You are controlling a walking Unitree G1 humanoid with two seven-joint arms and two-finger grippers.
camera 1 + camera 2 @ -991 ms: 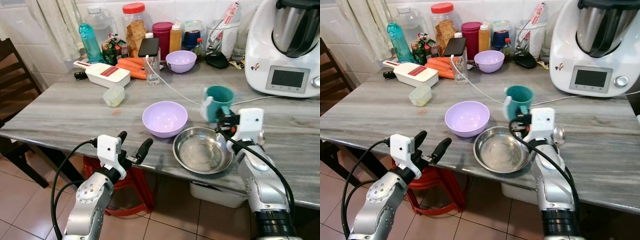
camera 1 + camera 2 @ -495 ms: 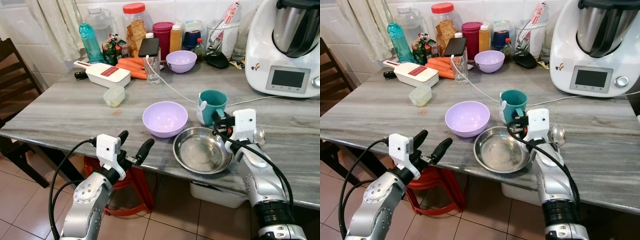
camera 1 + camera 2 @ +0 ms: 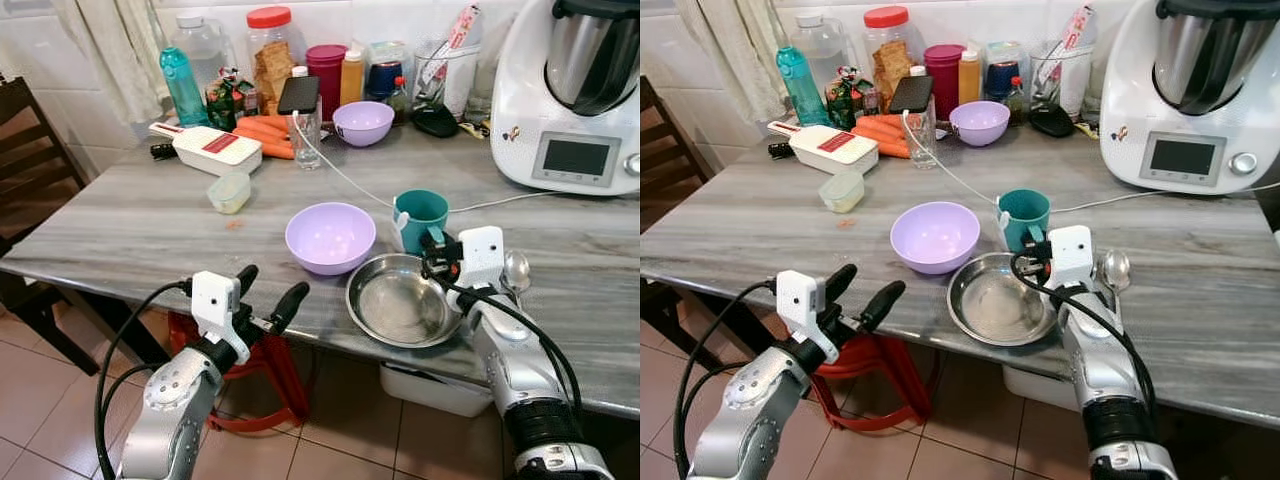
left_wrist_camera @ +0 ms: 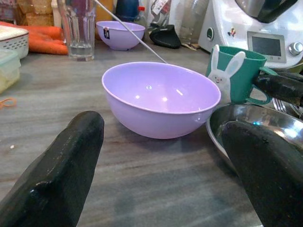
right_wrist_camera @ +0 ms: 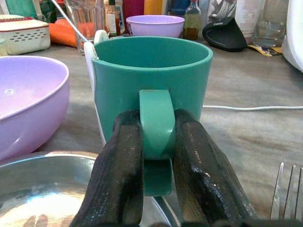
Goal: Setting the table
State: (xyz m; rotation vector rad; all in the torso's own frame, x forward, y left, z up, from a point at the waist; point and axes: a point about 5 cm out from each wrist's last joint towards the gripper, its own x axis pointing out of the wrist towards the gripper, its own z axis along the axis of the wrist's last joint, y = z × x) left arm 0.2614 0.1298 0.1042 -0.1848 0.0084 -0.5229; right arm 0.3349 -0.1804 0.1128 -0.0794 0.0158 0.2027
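- I am clamping my right hand (image 5: 158, 189) on the flat handle of the teal plastic mug with the white bunny ears (image 3: 1025, 218), one black finger on each side of the handle, pads pressed against it.
- The mug is sitting just ahead of my right hand, upright, its base apparently on or very close to the grey wood-grain counter (image 3: 130, 225); I cannot tell which.
- Below my right wrist is lying the shallow round steel dish (image 3: 402, 301), its far rim just under the mug handle, and beyond it to my left is standing the lilac plastic bowl (image 3: 330, 237), near the mug but apart from it.
- To the outer side of my right hand a steel spoon (image 3: 1114, 270) and a fork (image 5: 283, 189) are lying on the counter.
- My left hand (image 3: 264, 296) is hovering at the counter's near edge, fingers spread wide and holding nothing, pointing at the lilac bowl.
- To do this step well, I judge I should be keeping the mug level, settling its base flat beside the dish rather than on its rim, and only then loosening my grip.
- Pulling back, I should be drawing straight away from the handle, since a sideways drag could tip the mug or knock the white cable (image 3: 350, 180) running behind it.
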